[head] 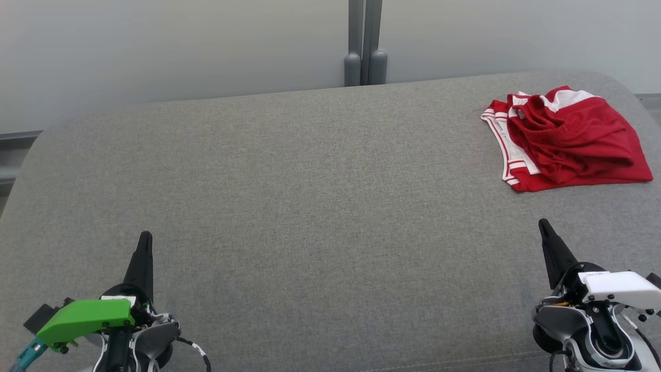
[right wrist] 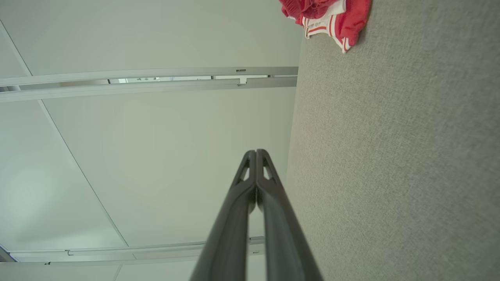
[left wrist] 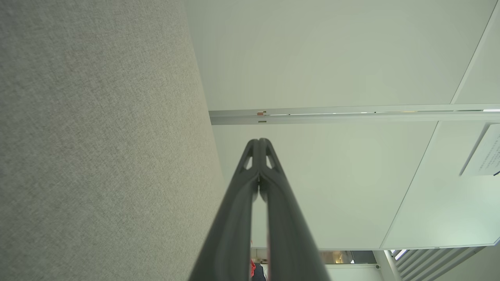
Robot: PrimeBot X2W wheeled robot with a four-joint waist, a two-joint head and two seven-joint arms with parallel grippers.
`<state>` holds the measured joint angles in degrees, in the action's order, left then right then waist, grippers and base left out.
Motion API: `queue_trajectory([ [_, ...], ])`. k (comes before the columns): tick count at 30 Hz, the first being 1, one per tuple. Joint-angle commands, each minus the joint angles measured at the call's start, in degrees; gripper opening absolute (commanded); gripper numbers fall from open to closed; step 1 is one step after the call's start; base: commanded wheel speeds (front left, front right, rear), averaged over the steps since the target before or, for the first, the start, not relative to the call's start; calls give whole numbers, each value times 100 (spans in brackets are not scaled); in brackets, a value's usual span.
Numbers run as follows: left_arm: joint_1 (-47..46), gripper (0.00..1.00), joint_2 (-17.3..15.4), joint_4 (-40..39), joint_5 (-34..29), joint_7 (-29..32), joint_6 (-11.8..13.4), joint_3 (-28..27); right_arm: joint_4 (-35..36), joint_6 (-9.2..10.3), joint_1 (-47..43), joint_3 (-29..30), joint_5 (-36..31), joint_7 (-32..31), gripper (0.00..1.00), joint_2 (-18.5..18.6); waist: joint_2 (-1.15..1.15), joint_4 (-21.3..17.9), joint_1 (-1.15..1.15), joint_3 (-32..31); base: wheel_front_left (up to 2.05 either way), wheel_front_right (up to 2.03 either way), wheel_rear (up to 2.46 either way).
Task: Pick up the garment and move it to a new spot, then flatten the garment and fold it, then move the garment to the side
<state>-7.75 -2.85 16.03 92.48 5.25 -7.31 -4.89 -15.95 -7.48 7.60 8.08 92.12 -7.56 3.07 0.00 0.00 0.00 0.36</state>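
1. Where the head view looks down on the grey fabric-covered desk (head: 310,206), the garment (head: 568,139) (red with white stripes along one edge) lies in a rumpled heap at the far right corner. The left pincer (head: 146,235) sits at the lower left and the right pincer (head: 542,223) at the lower right. Each has its 2 dark fingers pressed together into 1 point and holds nothing. Both are well apart from the garment, the right one nearer. Pale wall panels (head: 155,46) and a grey post (head: 364,41) stand behind the desk.
2. From the left wrist view, the left pincer (left wrist: 258,140) is fully closed and empty, its fingertips touching. The desk (left wrist: 97,136) runs along the left side, with the wall panels (left wrist: 332,58) on the right.
3. From the right wrist view, the right pincer (right wrist: 256,151) is likewise closed on nothing. The garment (right wrist: 332,19) lies at the top edge on the desk (right wrist: 390,156), well beyond the fingertips.
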Motion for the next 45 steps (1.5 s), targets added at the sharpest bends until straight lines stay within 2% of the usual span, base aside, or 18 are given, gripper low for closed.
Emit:
queue_trajectory([
  [1,-96,0,-3,6,-6,6,-39,-12,27,-2,51,13,29,-29,0,20,0,0,0,0,0,0,0],
  [45,-94,0,-3,4,-6,4,-37,-9,25,-2,54,39,-8,-51,0,-2,0,0,0,0,0,0,0],
])
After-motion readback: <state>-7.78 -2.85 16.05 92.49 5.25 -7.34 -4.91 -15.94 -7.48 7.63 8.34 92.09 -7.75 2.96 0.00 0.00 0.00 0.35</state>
